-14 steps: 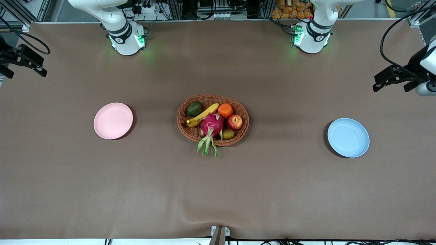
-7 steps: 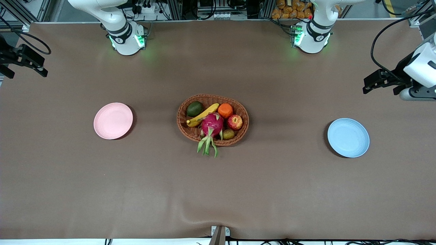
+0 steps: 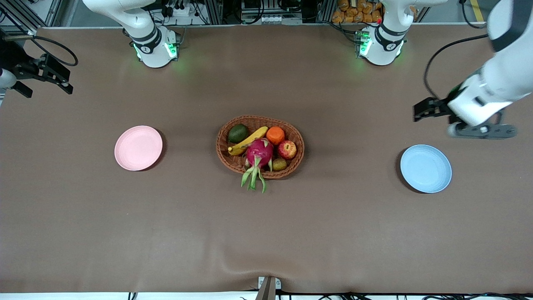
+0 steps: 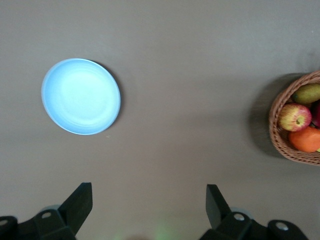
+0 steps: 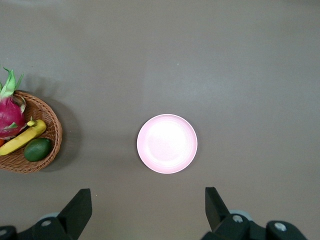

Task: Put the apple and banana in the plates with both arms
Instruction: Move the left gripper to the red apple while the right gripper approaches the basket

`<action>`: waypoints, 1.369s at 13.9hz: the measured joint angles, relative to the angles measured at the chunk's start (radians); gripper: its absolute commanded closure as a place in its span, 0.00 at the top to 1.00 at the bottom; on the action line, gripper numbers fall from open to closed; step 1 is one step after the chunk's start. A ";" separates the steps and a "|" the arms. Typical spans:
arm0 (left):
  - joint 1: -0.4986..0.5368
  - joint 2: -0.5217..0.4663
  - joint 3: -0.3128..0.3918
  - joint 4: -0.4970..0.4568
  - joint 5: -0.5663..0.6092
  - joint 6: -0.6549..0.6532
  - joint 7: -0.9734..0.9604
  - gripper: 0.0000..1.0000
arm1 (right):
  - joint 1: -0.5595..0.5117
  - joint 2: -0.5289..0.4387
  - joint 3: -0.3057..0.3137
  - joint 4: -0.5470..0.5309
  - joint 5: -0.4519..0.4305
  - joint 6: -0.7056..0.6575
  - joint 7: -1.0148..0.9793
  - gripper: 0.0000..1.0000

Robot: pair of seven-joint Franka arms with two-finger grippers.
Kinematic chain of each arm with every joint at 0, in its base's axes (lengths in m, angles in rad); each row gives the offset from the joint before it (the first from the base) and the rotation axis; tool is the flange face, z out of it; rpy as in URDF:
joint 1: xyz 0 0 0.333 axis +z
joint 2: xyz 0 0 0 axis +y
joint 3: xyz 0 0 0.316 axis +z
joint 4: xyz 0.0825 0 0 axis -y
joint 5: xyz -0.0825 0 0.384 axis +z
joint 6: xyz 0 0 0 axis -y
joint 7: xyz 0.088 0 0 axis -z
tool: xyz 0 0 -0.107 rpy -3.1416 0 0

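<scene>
Brown table (cluttered racks along its robot edge).

Basket sits mid-table between 2 plates, 1 toward right arm's end, 1 toward left arm's end. In basket: banana beside avocado, orange just beside apple (apple nearer front cam). Dragon fruit lies in the middle w/ its leaves over the rim.
</scene>
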 measured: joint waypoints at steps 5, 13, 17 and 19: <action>-0.029 0.110 -0.002 0.000 -0.147 0.073 -0.086 1.00 | 0.167 0.075 0.007 -0.006 0.002 0.023 0.260 1.00; -0.256 0.281 -0.014 0.003 -0.166 0.259 -0.426 1.00 | 0.346 0.263 0.009 -0.008 0.001 0.151 0.680 1.00; -0.281 0.343 -0.014 0.004 -0.211 0.319 -0.453 1.00 | 0.392 0.338 0.009 -0.010 0.001 0.193 0.822 1.00; -0.311 0.371 -0.014 0.005 -0.211 0.361 -0.495 1.00 | 0.392 0.346 0.004 -0.010 0.001 0.196 0.828 1.00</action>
